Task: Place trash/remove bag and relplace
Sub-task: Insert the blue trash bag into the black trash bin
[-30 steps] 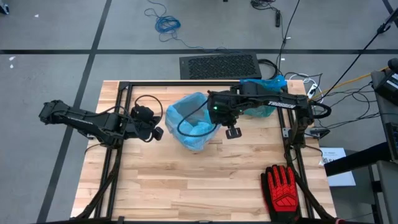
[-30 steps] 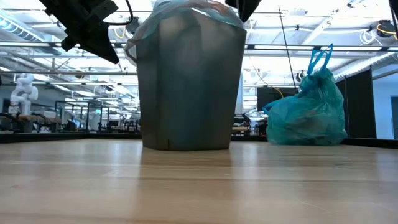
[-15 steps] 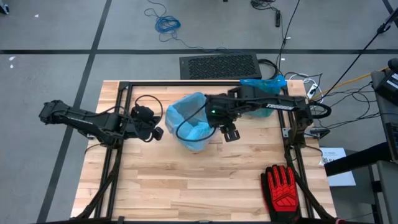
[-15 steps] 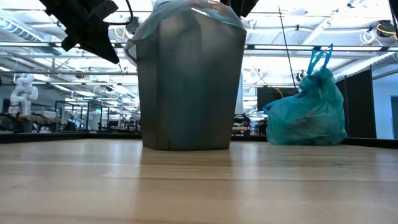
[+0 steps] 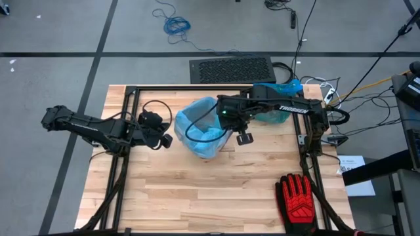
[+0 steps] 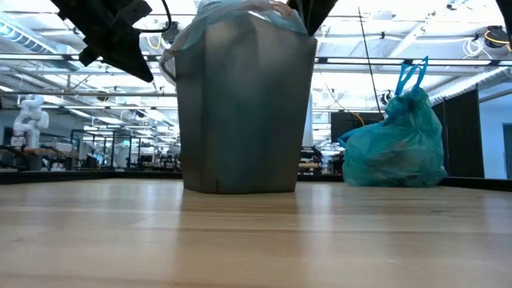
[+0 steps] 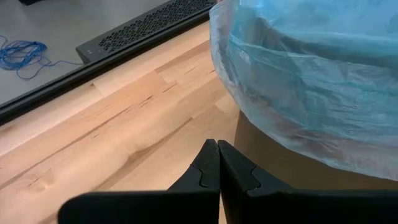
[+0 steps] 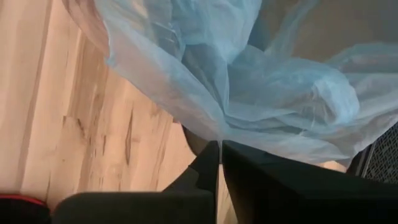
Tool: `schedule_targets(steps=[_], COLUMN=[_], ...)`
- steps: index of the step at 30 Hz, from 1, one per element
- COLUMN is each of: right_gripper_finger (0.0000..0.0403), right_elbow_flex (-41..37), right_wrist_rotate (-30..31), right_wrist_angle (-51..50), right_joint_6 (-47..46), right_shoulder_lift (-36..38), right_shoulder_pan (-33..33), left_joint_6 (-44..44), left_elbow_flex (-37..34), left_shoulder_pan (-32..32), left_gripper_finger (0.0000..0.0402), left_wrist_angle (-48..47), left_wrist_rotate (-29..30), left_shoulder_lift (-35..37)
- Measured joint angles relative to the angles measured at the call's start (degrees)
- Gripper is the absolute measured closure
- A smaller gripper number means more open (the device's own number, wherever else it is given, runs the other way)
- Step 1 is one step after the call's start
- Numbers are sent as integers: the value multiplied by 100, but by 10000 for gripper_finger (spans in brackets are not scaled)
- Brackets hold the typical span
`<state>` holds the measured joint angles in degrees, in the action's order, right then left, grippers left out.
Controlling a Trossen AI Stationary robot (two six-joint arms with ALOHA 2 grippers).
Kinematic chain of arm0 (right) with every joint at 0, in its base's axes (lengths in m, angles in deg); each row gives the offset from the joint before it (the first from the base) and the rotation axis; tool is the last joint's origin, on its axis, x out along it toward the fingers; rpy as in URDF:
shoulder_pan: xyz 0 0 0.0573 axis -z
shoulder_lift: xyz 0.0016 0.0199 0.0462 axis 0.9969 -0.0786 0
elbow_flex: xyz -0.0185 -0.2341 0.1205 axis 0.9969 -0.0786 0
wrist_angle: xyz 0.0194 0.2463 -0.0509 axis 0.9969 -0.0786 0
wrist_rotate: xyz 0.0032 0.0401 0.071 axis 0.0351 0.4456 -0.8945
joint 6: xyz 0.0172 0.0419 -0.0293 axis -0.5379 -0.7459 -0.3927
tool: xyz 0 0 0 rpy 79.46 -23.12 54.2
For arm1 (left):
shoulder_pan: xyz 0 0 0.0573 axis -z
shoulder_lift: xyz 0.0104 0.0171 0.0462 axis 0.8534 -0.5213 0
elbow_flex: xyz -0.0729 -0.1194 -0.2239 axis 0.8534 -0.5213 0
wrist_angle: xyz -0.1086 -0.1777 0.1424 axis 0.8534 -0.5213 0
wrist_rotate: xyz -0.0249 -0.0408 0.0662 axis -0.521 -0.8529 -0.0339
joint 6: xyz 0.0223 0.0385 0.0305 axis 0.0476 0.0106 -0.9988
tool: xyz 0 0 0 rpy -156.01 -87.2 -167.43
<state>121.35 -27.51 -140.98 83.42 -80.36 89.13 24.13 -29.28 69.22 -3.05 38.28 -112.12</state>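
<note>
The blue bag liner [image 5: 202, 128] draped over the bin [image 6: 244, 112], near the middle of the surface's far half, looks thin, limp and slippery, so its bunched rim fold is probably the best place to pinch. The right gripper [image 5: 243, 137] has shifted slightly along the bin's right rim and is closed there, apparently on film; the left gripper [image 5: 164, 139], closed and empty, waits unmoved beside the bin.

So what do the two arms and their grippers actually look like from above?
Both arms are dark, jointed and slim. The right arm carries white lettering and a green light near its wrist; a black cable loops by the left gripper. The right gripper has dark, flat fingers.
</note>
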Motion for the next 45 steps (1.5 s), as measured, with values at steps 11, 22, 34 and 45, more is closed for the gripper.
schedule_targets(steps=[11, 22, 34, 45], right_gripper_finger=[324, 223, 369, 318], right_elbow_flex=[0, 0, 0, -2], right_wrist_rotate=[-78, -94, -437, -408], right_wrist_angle=[65, 147, 58, 45], right_joint_6=[20, 83, 254, 43], right_shoulder_lift=[0, 0, -85, -114], right_shoulder_pan=[-312, -57, 161, -44], left_joint_6=[-1, 0, 0, -31], left_elbow_flex=[0, 0, 0, 0], left_shoulder_pan=[-1, -1, 1, -1], left_gripper_finger=[402, 402, 402, 402], left_wrist_angle=[-3, -4, -2, 0], left_wrist_rotate=[-11, -17, -17, -15], left_shoulder_lift=[0, 0, 0, 1])
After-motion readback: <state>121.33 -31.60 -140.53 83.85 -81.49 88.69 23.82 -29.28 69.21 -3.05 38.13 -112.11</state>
